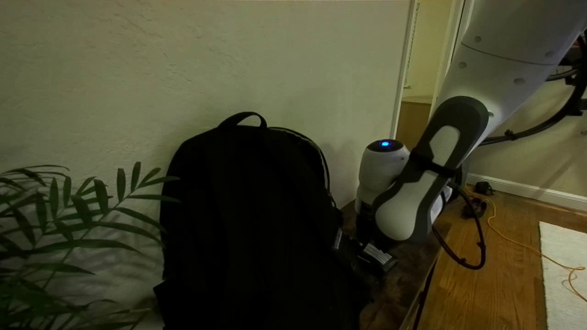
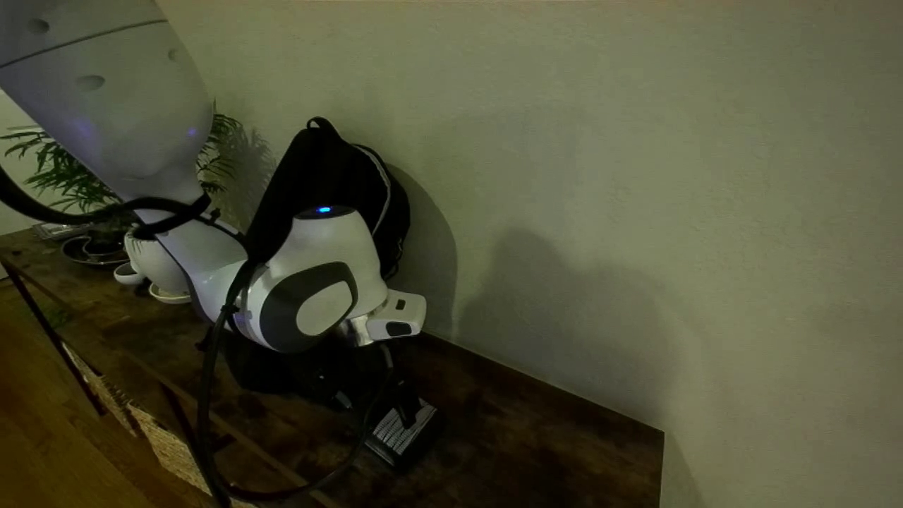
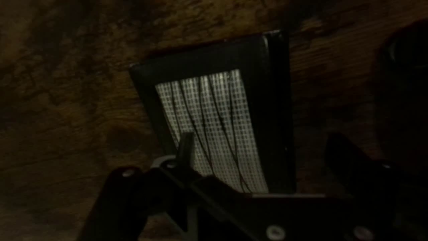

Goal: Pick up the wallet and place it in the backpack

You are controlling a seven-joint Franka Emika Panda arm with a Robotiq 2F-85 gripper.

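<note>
The wallet point(image 3: 214, 117) is black with a pale woven panel crossed by dark lines. It lies flat on the dark wooden table, and it shows in both exterior views point(image 1: 378, 255) point(image 2: 403, 427). My gripper point(image 3: 260, 142) is open above the wallet. In the wrist view one fingertip overlaps the pale panel and the other is beyond the wallet's right edge. I cannot tell whether either touches it. The gripper is mostly dark or hidden in the exterior views. The black backpack point(image 1: 257, 220) stands upright near the wall; the arm partly covers it in an exterior view point(image 2: 317, 176).
A leafy plant point(image 1: 82, 224) stands beside the backpack, with a white pot point(image 2: 156, 264) near it. The wall point(image 2: 564, 176) runs behind the table point(image 2: 536, 444). A black cable point(image 2: 211, 395) loops from the arm. A dark shape point(image 3: 411, 50) is at the wrist view's right edge.
</note>
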